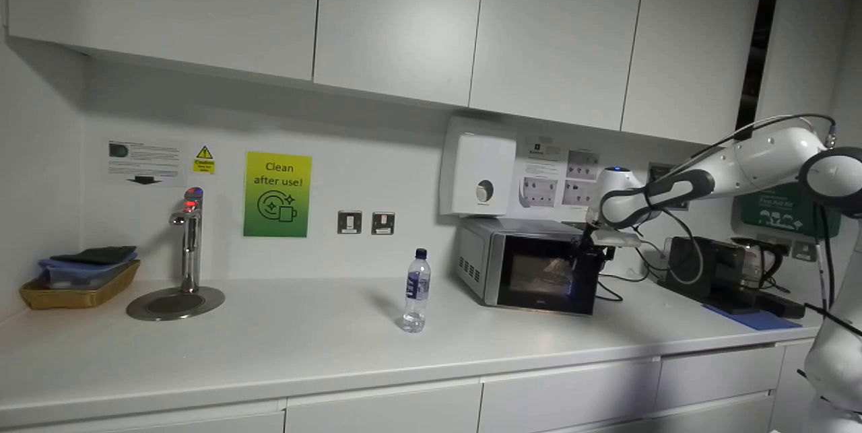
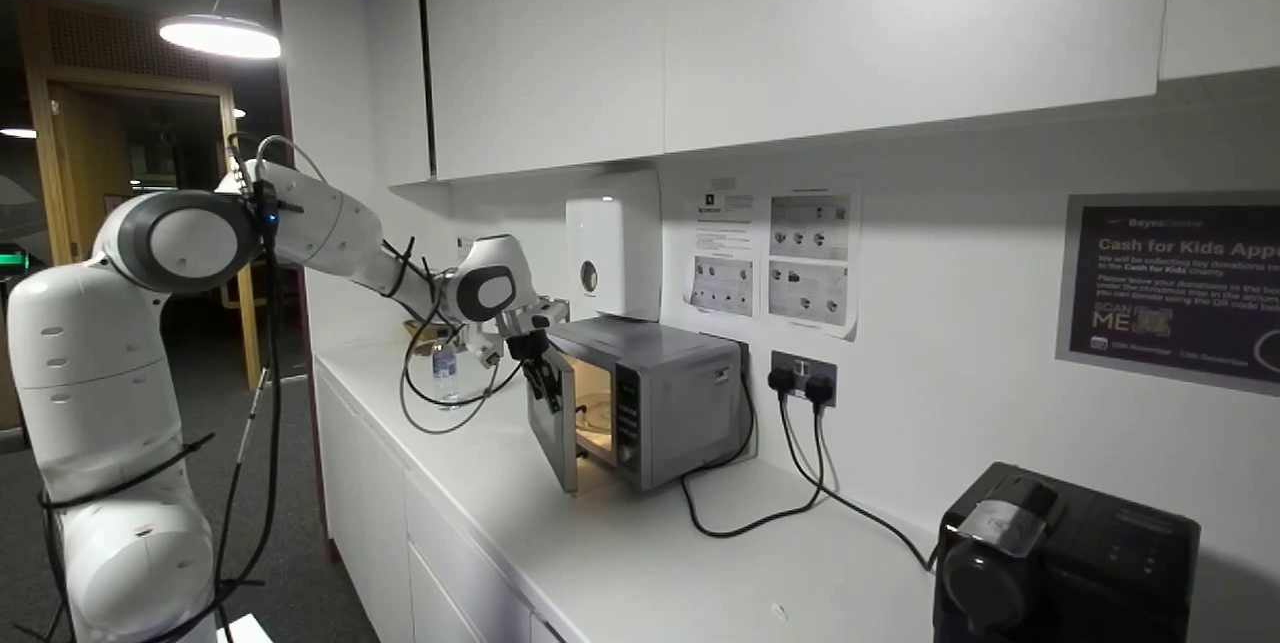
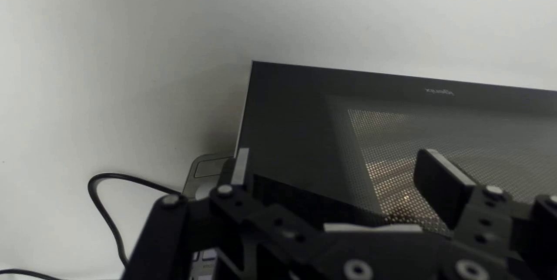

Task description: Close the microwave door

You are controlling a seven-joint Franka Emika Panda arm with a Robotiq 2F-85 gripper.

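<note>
The microwave is a silver-grey box on the counter, and its side shows in an exterior view. The microwave door is partly open. In an exterior view the door stands out from the body, with the lit inside showing in the gap. My gripper is at the outer face of the door, near its free edge and upper part. In the wrist view the gripper is open, fingers apart and nothing between them, with the dark door panel in front. I cannot tell whether the fingertips touch it.
A water bottle stands on the counter beside the microwave. A white wall dispenser hangs above it. A coffee machine stands further along the counter. A black power cable lies behind and beside the microwave.
</note>
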